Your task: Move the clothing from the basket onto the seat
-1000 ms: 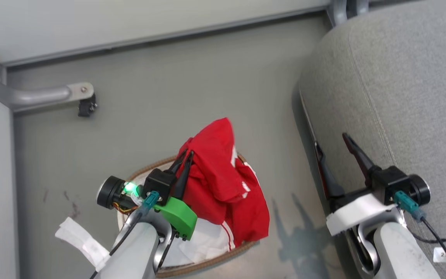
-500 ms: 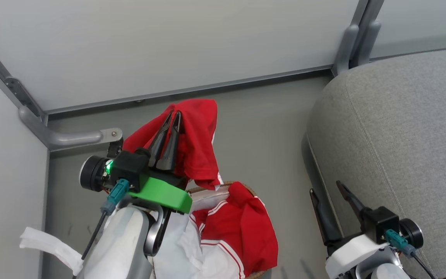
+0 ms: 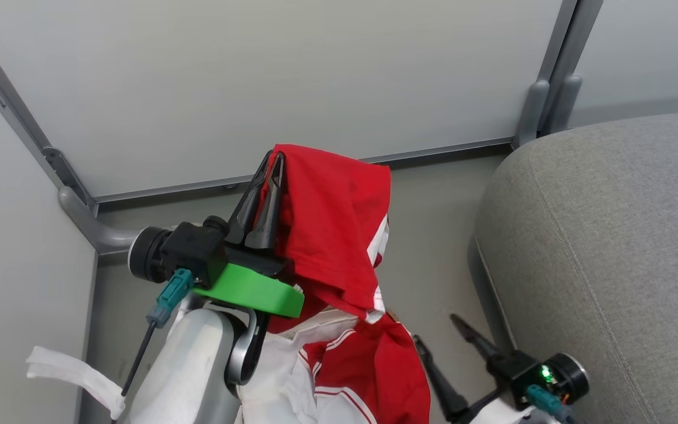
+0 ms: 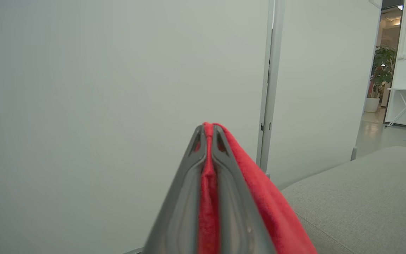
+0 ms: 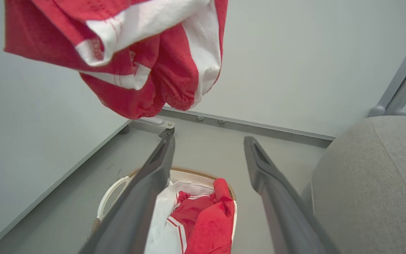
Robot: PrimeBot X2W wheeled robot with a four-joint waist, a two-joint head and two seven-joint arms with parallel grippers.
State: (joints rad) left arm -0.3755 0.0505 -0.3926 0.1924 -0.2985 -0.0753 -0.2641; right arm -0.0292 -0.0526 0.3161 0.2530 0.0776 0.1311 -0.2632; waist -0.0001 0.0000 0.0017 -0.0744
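my left gripper is pinched tight on the first red piece, high up in the air, with a fold of cloth squeezed between its two fingers. the rest of that piece hangs down loose on one side, over the basket and well apart from the seat, which is off to my right. the second red piece lies bunched in the basket on the white liner. my right gripper is spread wide with nothing in it, low down near the edge of the seat. i think this clothing is very light and very soft, so it will flop, swing and fold any way it likes. it looks a bit smooth, so a thin pinch could slip out, and a thick fold is a safer place to hold. for the second piece i would grab the top lump of red, away from the liner, so i do not pull the liner out too. nothing here can break, but a hanging end could catch on the basket rim.
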